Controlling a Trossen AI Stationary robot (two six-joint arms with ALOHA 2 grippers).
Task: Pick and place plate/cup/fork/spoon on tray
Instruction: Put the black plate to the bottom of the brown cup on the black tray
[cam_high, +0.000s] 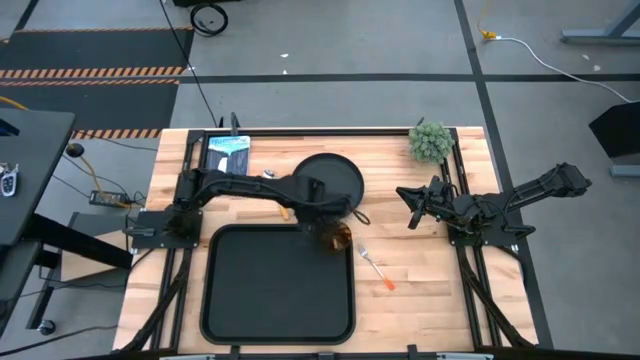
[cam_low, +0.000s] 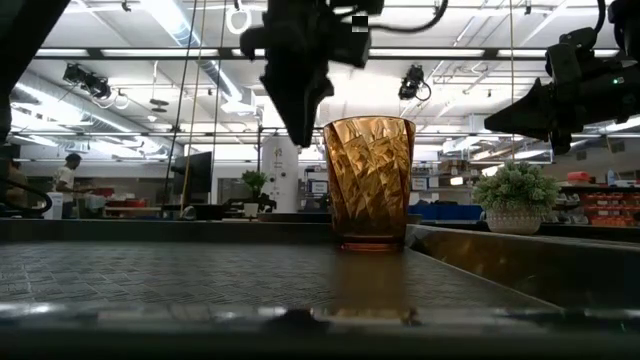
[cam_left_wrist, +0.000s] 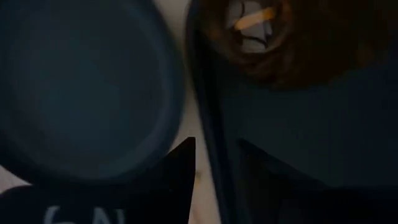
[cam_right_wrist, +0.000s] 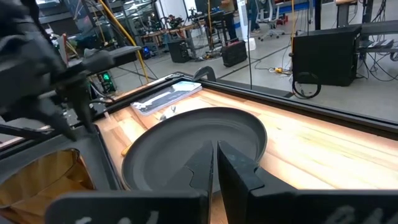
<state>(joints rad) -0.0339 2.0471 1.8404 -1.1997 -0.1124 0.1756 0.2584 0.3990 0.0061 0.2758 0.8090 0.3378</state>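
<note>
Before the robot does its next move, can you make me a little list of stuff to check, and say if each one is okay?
1. Cup standing upright on the tray, in its corner: ok.
2. Left gripper clear of the cup: ok in the low view.
3. Plate on the tray: not ok, it lies on the table.
4. Fork on the tray: not ok, it lies beside it.
5. Spoon in sight: cannot tell.
6. Right gripper out of the way: ok, off at the table's side.
</note>
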